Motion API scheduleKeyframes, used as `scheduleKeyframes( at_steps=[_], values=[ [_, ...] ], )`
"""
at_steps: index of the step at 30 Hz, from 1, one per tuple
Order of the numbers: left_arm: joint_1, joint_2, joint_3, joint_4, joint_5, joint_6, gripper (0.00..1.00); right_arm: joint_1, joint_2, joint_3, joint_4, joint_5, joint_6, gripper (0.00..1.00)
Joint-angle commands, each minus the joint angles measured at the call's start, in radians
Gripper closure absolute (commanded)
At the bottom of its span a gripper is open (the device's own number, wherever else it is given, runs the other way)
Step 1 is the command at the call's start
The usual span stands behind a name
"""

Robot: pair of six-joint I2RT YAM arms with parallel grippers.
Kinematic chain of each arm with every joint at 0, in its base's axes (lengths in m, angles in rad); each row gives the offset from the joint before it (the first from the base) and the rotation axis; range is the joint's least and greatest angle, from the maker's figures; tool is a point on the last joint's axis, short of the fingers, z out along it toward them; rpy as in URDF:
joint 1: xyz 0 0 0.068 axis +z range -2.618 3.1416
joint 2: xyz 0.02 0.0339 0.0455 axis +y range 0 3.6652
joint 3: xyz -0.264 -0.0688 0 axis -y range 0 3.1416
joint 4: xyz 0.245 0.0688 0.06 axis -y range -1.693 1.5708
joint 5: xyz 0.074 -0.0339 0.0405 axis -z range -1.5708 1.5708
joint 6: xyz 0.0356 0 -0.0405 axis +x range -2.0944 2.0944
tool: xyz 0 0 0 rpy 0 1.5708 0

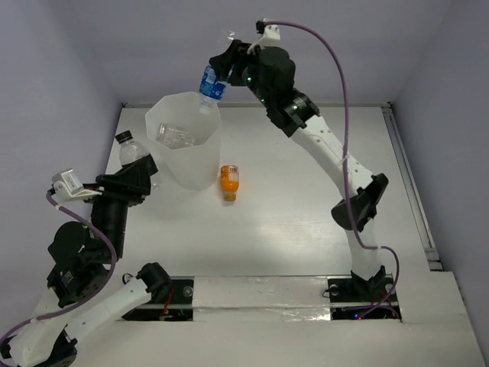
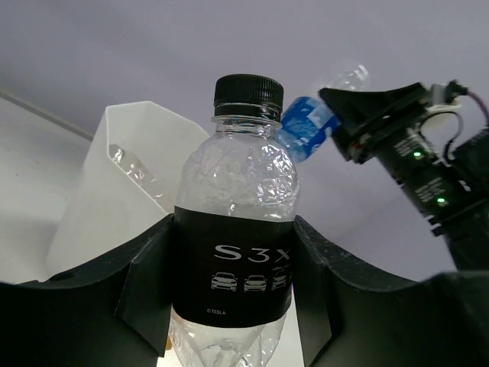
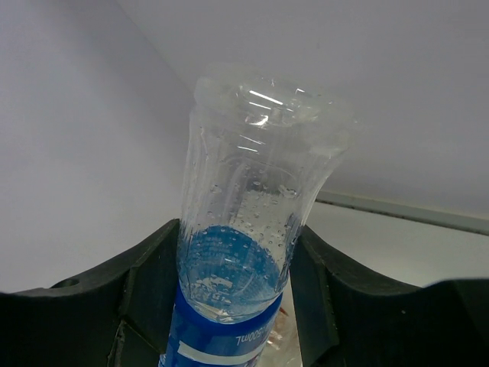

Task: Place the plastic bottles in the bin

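The task is partly done, I judge: at least one clear bottle (image 1: 178, 135) lies inside the bin (image 1: 192, 170), though the translucent wall hides whether more sit beneath it. The right gripper (image 1: 226, 69) is clamped around the blue-labelled bottle (image 1: 212, 86) and holds it tilted, neck downward, right at the far side of the bin's rim. It looks ready for release but is not yet dropped. The left gripper (image 1: 141, 164) grips the black-capped bottle (image 1: 128, 147) upright by its dark label, just beside the bin's left wall and above the rim's height, so that one mainly has to move sideways before it can go in. The orange bottle (image 1: 229, 182) lies on its side on the table (image 1: 306, 191) near the foot of the bin on the right, untouched by either arm. That leaves two bottles in hand and one on the table; no other bottles show in these views. Both arms close on the same opening from opposite sides — a crowded approach — and the left gripper's load is high enough to pass over the tall wall to the opening.
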Motion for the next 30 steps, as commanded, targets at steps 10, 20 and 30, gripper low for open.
scheduleKeyframes(
  at_steps=[10, 20, 30],
  values=[
    [0.002, 0.157, 0.078, 0.21, -0.045, 0.202, 0.64, 0.099, 0.121, 0.058, 0.154, 0.099, -0.125, 0.32],
    [0.002, 0.325, 0.13, 0.342, -0.064, 0.254, 0.64, 0.108, -0.043, -0.088, 0.187, 0.074, -0.169, 0.06],
    [0.154, 0.599, 0.288, 0.288, 0.04, 0.246, 0.62, 0.108, -0.435, -0.702, 0.312, 0.129, -0.14, 0.91]
  ],
)
